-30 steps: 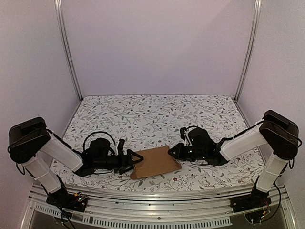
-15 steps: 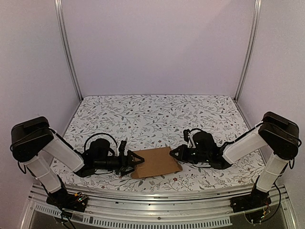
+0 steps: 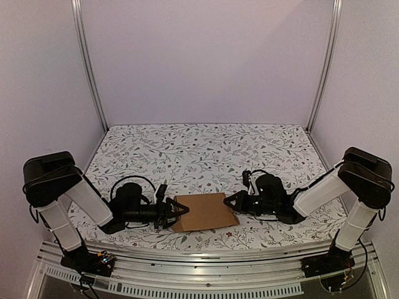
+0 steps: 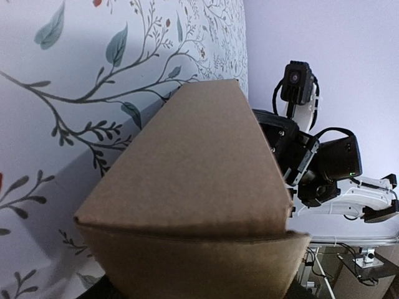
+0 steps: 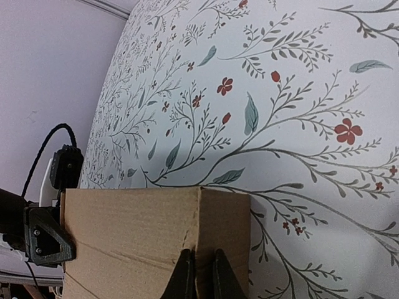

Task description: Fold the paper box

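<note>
**Two arms, one cardboard box.** A flower-printed tablecloth [image 3: 206, 146] covers the work surface inside a pale lilac booth. Two aluminium posts [image 3: 87, 68] mark the booth's back corners, and a metal rail [image 3: 206, 256] runs along the bottom of the overhead frame.

The paper box [image 3: 204, 212], plain brown cardboard, lies low in the centre of that frame, close to the rail. Both arms reach in low from the sides and meet it end to end. The left gripper [image 3: 176, 210] is at its left edge and the right gripper [image 3: 232, 201] at its right edge. A black cable [image 3: 128, 180] loops above the left wrist.

In the left wrist view the box [image 4: 187, 187] fills the lower middle of the frame, with a flap edge running across the bottom. It hides that gripper's fingers almost wholly, so it cannot be told whether they press the cardboard or stand off it. Beyond the box, at centre right, the right arm [image 4: 312, 168] and its wrist camera [image 4: 296, 81] face back.

In the right wrist view the box [image 5: 131, 237] sits at lower left. The right gripper's fingers [image 5: 184, 277] stand nearly together at the bottom edge, pinching a thin cardboard edge at a crease. One of the left gripper's fingers [image 5: 43, 235] shows black against the box's far end, at lower left.
</note>
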